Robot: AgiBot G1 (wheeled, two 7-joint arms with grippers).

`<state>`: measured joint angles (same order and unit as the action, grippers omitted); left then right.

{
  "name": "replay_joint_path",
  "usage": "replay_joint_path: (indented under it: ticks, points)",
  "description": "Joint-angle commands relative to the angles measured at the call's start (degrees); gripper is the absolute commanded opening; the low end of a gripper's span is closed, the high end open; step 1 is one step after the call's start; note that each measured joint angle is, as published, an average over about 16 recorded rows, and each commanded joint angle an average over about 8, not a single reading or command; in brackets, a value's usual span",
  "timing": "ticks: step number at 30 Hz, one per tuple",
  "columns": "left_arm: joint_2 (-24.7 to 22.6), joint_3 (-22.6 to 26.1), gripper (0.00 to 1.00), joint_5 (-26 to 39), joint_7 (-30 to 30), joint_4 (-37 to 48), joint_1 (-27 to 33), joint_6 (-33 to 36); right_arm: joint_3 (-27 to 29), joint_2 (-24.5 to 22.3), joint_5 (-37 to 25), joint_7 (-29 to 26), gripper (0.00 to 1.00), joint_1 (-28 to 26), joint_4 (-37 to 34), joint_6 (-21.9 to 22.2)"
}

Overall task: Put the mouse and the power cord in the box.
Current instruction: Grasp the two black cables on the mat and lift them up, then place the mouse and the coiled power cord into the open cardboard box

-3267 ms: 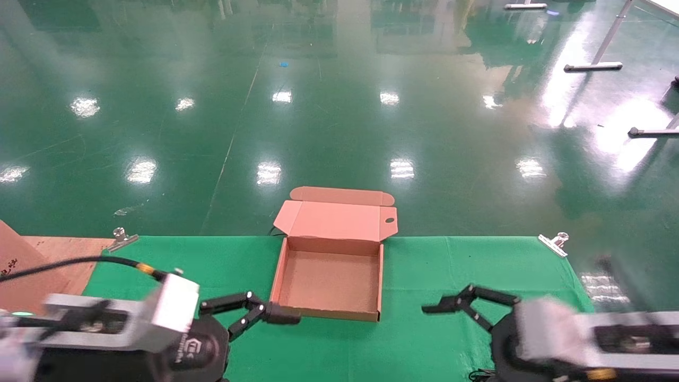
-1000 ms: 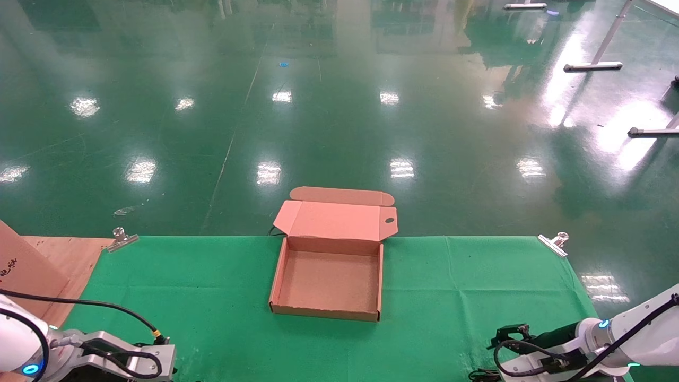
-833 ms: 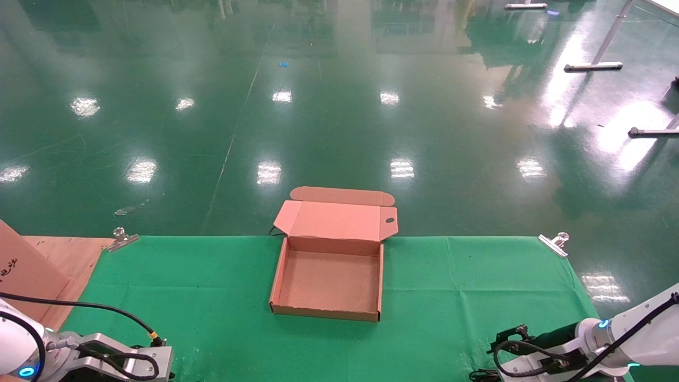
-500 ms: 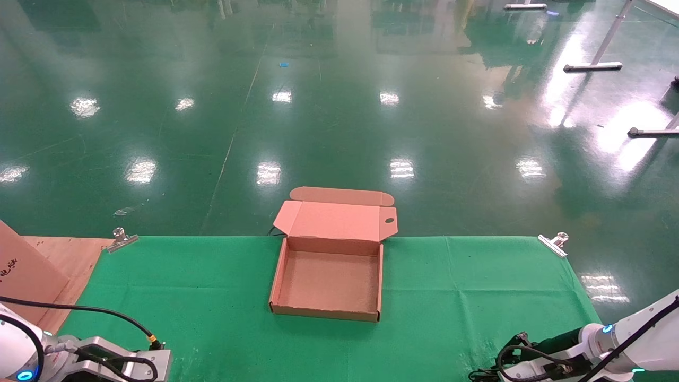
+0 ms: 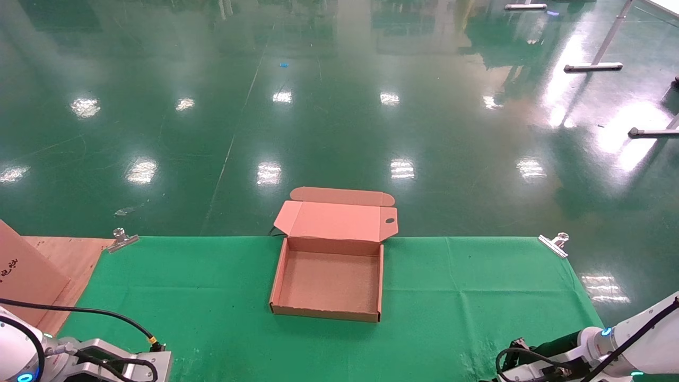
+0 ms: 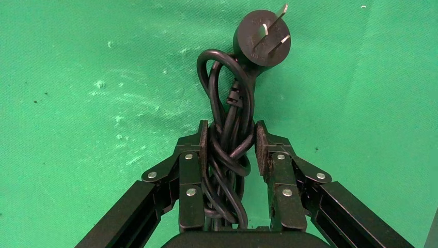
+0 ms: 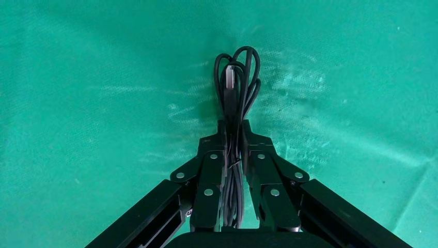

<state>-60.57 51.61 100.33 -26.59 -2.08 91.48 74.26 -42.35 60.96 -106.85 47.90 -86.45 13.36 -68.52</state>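
The box [image 5: 329,286] lies open and empty in the middle of the green cloth [image 5: 467,286], lid folded back. In the left wrist view my left gripper [image 6: 230,129] is shut on the bundled power cord [image 6: 227,98], whose round plug [image 6: 262,39] sticks out past the fingertips over the cloth. The right wrist view shows my right gripper [image 7: 234,126] shut on a thin coiled black cable [image 7: 243,67], the mouse's cable. The mouse itself is hidden. Both arms sit low at the near corners in the head view, the left arm [image 5: 106,366] and the right arm [image 5: 551,361].
A larger cardboard carton [image 5: 21,270] stands on a wooden board [image 5: 69,252] at the left. Metal clips [image 5: 121,239] [image 5: 554,243] pin the cloth's far corners. The table's far edge runs just behind the box, with glossy green floor beyond.
Both grippers stood open near the box's front 3.3 s ago; both arms have since dropped back to the near corners. Over the last second the right arm sank lower still.
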Motion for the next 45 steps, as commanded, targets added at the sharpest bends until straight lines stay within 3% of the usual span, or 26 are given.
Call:
replay_joint_path:
  ticks: [1,15,22,28,35,39,45]
  points:
    - [-0.01,0.06,0.0,0.09,-0.14,0.1,0.11,0.11,-0.01,0.16,0.02,0.2,0.0,0.03,-0.32,-0.02]
    - [0.03,-0.52,0.0,-0.63,0.82,-5.39,11.34,6.85,5.2,-5.97,7.97,-1.11,0.0,-8.29,4.62,-10.96]
    - [-3.13,-1.17,0.0,-1.17,3.73,-10.3,16.9,6.29,6.78,-4.34,10.31,-6.45,0.0,-13.36,9.7,-13.38]
    - [-7.7,-2.66,0.0,-2.65,2.98,-10.34,19.39,-0.13,6.86,3.15,9.98,-11.39,0.0,-17.13,10.82,-8.89]
    - [-13.51,-3.79,0.0,-2.95,-0.53,-5.96,18.83,-17.34,6.11,13.11,8.34,-12.05,0.0,-20.62,4.9,-1.21]
    - [-15.25,-4.5,0.0,-3.72,-1.97,-4.01,17.69,-23.31,5.95,15.72,8.37,-10.38,0.0,-21.44,1.16,1.54]
    - [-15.98,-5.8,0.0,-5.72,-3.91,-2.72,16.38,-25.88,5.84,16.69,9.58,-8.44,0.0,-21.16,-1.51,5.29]
